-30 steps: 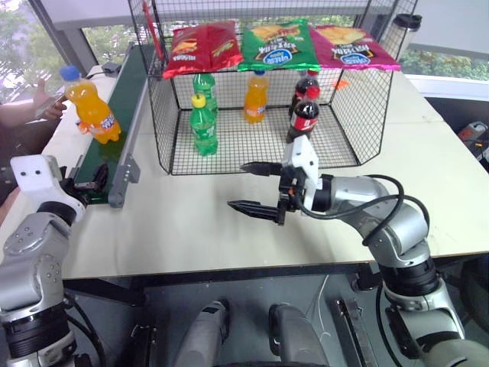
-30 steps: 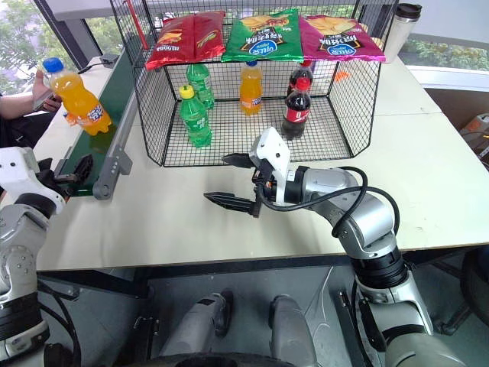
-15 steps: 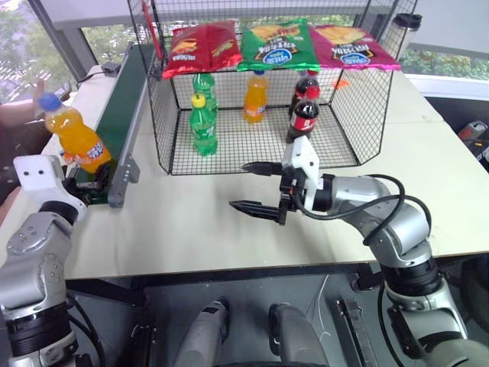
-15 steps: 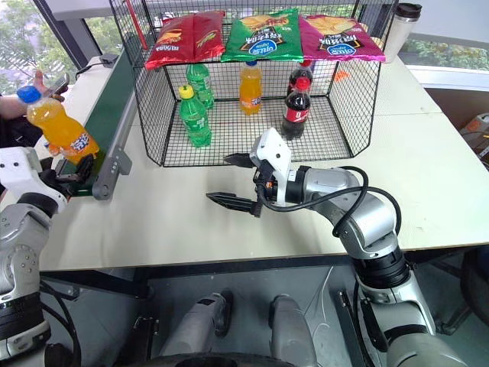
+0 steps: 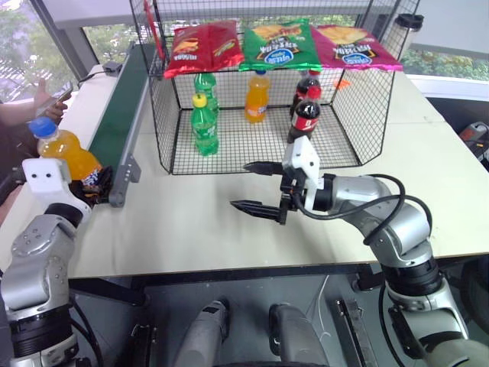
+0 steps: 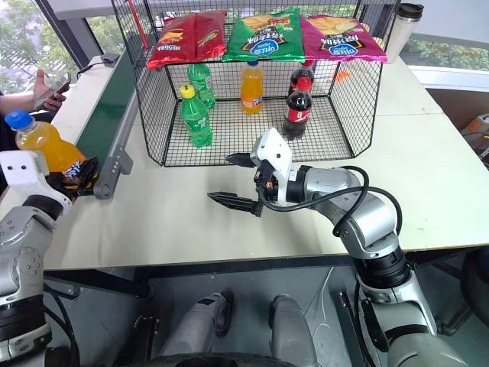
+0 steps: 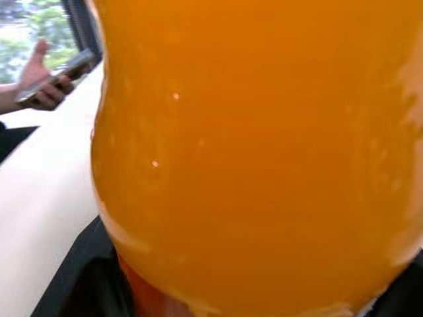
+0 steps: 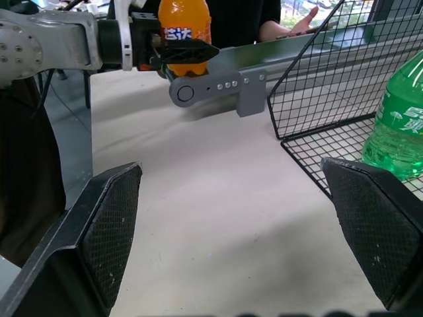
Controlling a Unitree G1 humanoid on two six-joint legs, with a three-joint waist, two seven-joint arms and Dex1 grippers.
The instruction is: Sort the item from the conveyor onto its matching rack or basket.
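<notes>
Orange soda bottle [image 5: 65,150] sits in your left gripper [image 5: 93,182], at the near end of the conveyor [image 5: 116,126]: the black fingers are clamped around its dark label band, and the bottle leans toward the table's left edge with its blue cap uppermost. From your right wrist view you can see the same grip side on, the fingers [image 8: 188,51] pinching the bottle just below the label, right beside the rounded grey end of the belt's rail. Your left wrist view has the orange body pressed close against the camera.

Your right gripper [image 5: 256,187] hangs over the bare table [image 5: 199,229] in front of the black wire-mesh cage [image 5: 348,115], pointing toward the left, with its two fingers spread wide and nothing between them. It is well apart from the bottle, which is across the table to its left.

Inside the cage you have two green bottles [image 5: 203,124] on the left, another orange soda bottle [image 5: 257,97] in the middle at the back, and two cola bottles [image 5: 306,113] on the right. Three chip bags lie across the cage's top: red [image 5: 202,46], green [image 5: 276,43] and magenta [image 5: 353,46]. A person's hand [image 5: 47,95] holding a phone shows beyond the table's left edge.
</notes>
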